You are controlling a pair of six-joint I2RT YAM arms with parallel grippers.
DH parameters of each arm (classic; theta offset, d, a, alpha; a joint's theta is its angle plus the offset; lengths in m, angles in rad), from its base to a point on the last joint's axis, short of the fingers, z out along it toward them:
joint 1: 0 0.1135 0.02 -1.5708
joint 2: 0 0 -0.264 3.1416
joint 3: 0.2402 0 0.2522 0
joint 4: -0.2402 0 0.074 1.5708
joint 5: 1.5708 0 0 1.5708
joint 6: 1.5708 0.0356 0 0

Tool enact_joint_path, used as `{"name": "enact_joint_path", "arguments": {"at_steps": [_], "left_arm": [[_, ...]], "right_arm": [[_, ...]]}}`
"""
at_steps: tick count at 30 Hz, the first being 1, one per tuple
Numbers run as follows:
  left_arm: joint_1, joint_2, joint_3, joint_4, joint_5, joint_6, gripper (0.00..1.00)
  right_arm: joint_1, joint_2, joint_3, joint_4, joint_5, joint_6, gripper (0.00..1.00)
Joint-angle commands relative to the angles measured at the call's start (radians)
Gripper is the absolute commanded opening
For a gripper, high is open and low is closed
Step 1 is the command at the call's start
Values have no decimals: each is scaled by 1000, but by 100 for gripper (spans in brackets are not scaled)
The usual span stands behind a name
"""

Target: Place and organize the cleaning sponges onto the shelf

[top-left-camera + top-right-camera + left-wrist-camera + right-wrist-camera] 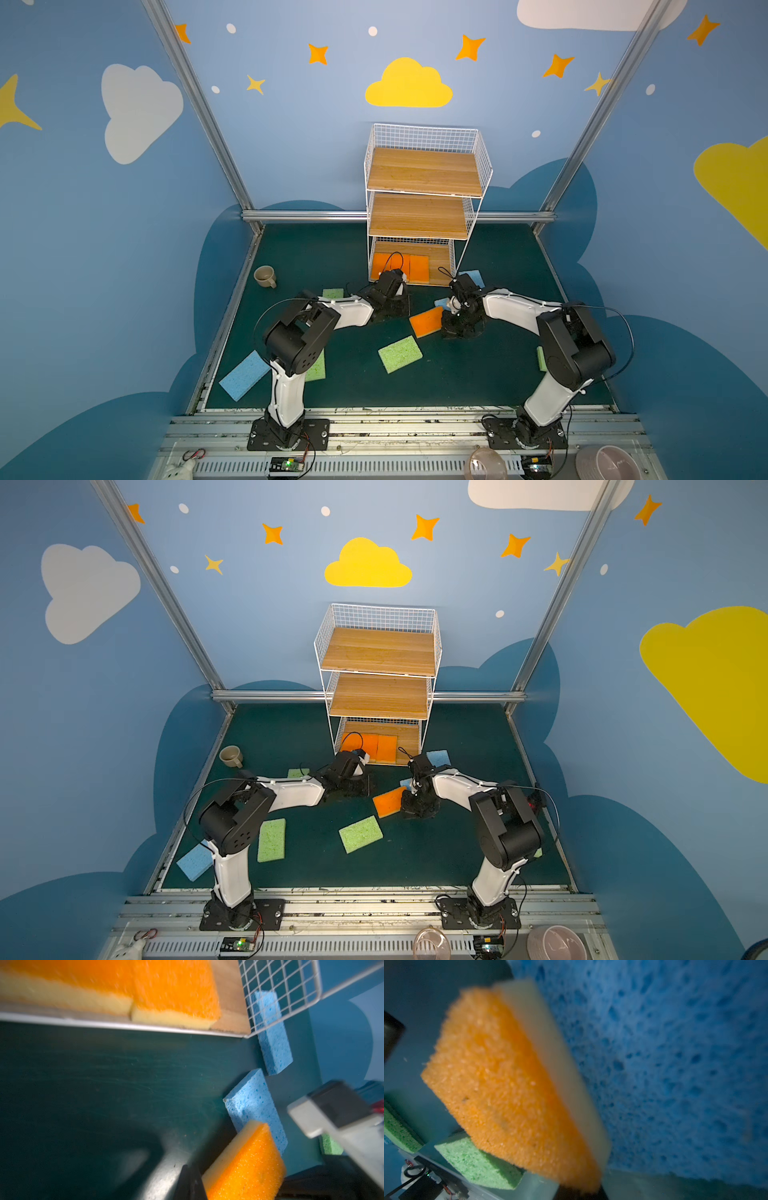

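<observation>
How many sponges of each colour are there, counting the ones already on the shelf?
Orange sponges: 4
Green sponges: 4
Blue sponges: 3
Total: 11

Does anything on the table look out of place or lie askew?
Two things. A beige mug sits near the left edge of the table, though it is no sponge. In front of the shelf, one orange sponge lies tilted, its edge propped on a blue sponge.
</observation>
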Motion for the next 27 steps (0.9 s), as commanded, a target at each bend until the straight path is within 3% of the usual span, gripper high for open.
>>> {"name": "enact_joint_path", "arguments": {"at_steps": [1, 12, 19, 22, 27], "left_arm": [[-22, 10, -4, 15, 8, -2, 4], [-110, -59, -126, 66, -7, -48, 4], [-107, -144, -178, 37, -43, -46, 7], [-92, -193, -188, 15, -49, -39, 16], [-71, -290, -206, -31, -61, -20, 41]], "right_arm": [[-20, 35, 33, -4, 43, -13, 0], [-31, 121, 144, -11, 6, -27, 0], [-31, 71, 121, -37, 46, -63, 0], [-31, -3, 96, -71, 83, -110, 13], [-24, -139, 77, -152, 134, -185, 28]]}}
